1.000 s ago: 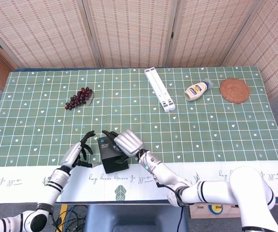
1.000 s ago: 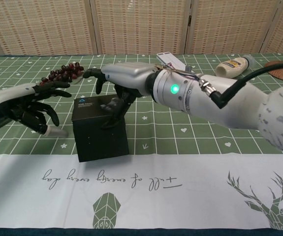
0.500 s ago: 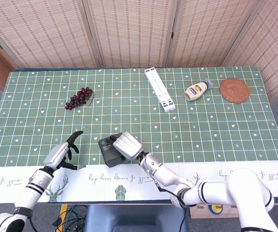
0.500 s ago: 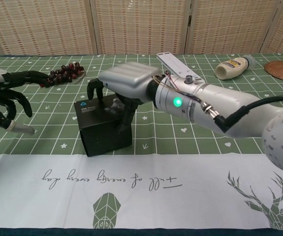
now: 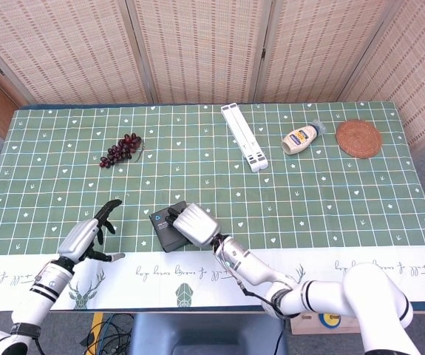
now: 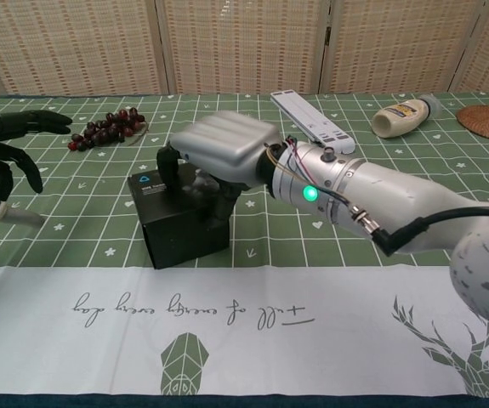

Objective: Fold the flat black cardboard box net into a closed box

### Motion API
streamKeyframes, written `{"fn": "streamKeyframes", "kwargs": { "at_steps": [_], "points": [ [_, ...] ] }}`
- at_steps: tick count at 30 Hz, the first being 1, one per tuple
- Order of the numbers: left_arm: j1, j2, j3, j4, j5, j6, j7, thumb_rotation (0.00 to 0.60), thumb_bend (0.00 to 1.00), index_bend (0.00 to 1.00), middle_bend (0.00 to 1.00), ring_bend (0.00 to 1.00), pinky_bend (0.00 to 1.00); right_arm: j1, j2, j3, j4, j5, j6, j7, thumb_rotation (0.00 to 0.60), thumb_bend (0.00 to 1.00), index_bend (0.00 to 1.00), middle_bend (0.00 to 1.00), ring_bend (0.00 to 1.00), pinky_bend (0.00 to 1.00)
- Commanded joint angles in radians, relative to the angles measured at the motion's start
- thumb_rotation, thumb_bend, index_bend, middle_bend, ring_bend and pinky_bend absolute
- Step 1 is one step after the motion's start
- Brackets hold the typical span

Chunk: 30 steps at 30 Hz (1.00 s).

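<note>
Item: small black cardboard box (image 6: 179, 223), folded up and closed, standing on the green gridded tablecloth (image 5: 271, 200) near the white front border; we could not see its contents. Our right hand (image 6: 218, 153) lay over its top, fingers curled down onto the lid and far side, grasping it. Our left hand (image 5: 88, 235) hung well to the left, released, fingers spread. Since half a second earlier, the left hand had drawn further from the box.
</note>
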Motion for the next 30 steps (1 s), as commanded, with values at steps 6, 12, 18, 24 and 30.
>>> {"fn": "streamKeyframes", "kwargs": {
  "at_steps": [6,12,18,24,30],
  "points": [
    [0.013,0.01,-0.005,-0.004,0.008,0.036,-0.003,0.6,0.11,0.0,0.05,0.33,0.51,-0.047,0.058,0.022,-0.071,-0.024,0.063,0.014,0.6,0.24,0.35,0.34,0.61,0.91],
    [0.042,0.026,-0.007,0.029,-0.002,0.111,0.082,0.6,0.11,0.0,0.02,0.15,0.39,-0.153,0.227,0.017,-0.239,-0.01,0.14,0.05,0.6,0.24,0.34,0.33,0.47,0.77],
    [0.085,0.025,-0.011,0.079,-0.041,0.209,0.222,0.6,0.11,0.02,0.02,0.14,0.37,-0.283,0.433,-0.032,-0.384,-0.009,0.215,0.103,0.6,0.24,0.28,0.3,0.38,0.65],
    [0.141,0.019,-0.003,0.118,-0.046,0.322,0.336,0.6,0.11,0.06,0.02,0.13,0.36,-0.421,0.581,-0.082,-0.448,-0.038,0.325,0.18,0.6,0.25,0.27,0.3,0.36,0.62],
    [0.202,0.034,0.031,0.126,-0.005,0.404,0.379,0.6,0.11,0.08,0.02,0.13,0.35,-0.553,0.688,-0.134,-0.442,-0.072,0.404,0.339,0.6,0.25,0.26,0.3,0.34,0.57]
  ]
}}
